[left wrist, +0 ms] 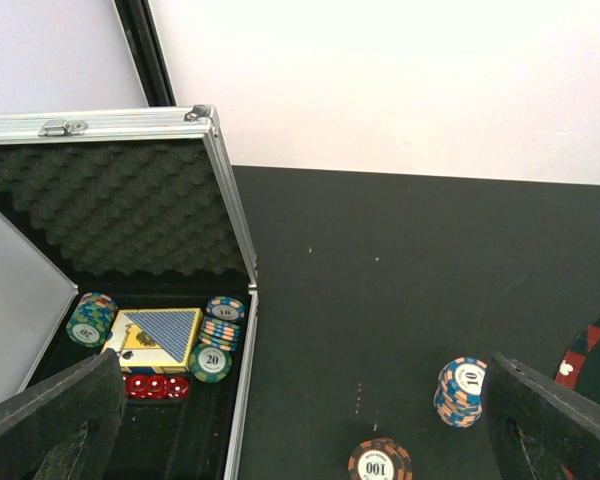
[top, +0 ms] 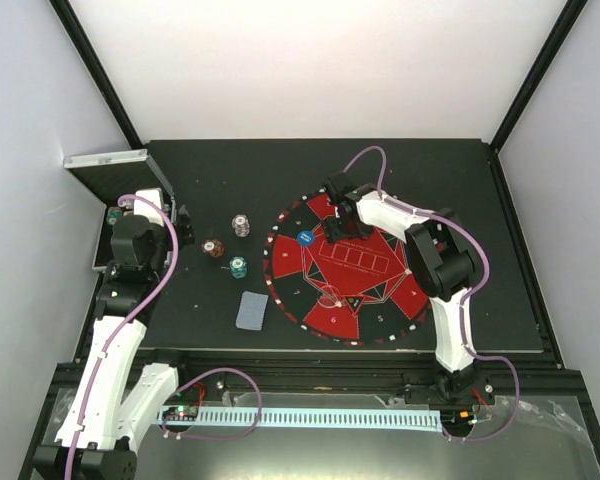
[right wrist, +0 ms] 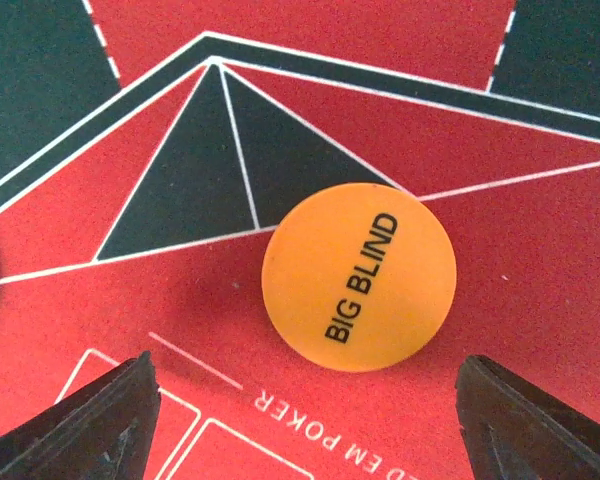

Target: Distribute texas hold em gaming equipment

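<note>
A: Orange button disc (right wrist: pixel 359 277): where is it, and what's printed on it?
B: Flat on the red mat (right wrist: pixel 540 280), reading "BIG BLIND", the lettering slanting up to the right. Right hand (right wrist: pixel 305 405) hovers spread either side, not touching.
A: Left hand (left wrist: pixel 300 425)?
B: Open, empty, beside the case (left wrist: pixel 230 200); on the bench (left wrist: pixel 380 260) stand "10" chips (left wrist: pixel 461 392) and "100" chips (left wrist: pixel 380 462).

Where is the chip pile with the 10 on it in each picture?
Top external: the 10 chip stack stands left of the round mat.
Left wrist: lower right, near the round mat's edge.
Right wrist: not in it.
Shared landmark: the round mat, in all three.
</note>
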Robot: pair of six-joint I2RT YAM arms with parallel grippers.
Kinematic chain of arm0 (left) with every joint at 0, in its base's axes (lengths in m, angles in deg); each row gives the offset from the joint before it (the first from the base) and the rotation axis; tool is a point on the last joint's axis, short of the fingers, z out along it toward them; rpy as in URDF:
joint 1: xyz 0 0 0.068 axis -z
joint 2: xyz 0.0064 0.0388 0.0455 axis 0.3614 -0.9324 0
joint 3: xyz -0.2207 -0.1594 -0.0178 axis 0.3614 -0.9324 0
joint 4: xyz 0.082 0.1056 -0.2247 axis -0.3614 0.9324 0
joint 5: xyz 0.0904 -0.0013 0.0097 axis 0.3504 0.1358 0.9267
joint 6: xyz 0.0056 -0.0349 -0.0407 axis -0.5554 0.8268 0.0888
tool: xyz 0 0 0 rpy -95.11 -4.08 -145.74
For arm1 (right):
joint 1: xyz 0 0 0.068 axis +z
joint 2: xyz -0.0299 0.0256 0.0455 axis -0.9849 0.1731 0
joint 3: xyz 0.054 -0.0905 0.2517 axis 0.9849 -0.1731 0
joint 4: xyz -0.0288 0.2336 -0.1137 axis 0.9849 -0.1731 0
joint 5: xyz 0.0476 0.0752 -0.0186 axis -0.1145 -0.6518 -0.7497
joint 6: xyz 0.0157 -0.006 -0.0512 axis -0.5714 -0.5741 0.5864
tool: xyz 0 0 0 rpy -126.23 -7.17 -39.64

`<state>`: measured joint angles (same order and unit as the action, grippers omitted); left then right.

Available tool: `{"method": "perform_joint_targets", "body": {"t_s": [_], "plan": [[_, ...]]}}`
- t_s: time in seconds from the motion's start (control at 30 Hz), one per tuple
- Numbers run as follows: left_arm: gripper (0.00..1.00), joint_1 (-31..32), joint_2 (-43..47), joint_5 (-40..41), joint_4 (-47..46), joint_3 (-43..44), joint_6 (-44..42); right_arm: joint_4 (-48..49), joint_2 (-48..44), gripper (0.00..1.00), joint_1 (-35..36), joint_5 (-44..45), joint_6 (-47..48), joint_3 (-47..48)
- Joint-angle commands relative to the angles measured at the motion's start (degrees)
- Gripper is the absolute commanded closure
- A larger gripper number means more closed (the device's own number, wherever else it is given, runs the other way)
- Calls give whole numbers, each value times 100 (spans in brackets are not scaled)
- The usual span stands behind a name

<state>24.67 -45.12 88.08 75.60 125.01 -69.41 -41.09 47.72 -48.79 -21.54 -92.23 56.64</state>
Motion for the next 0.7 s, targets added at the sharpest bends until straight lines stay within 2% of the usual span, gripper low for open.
{"method": "perform_joint_targets", "body": {"t_s": [0.0,0.4,0.67], "plan": [[1,29,1,-41,-94,13,32,37,194,19,-79,91,-144,177],[1,47,12,-24,-94,5,33,-38,712,29,-245,114,-165,563],[1,55,25,-9,-92,0,34,55,542,40,-361,213,-220,177]]}}
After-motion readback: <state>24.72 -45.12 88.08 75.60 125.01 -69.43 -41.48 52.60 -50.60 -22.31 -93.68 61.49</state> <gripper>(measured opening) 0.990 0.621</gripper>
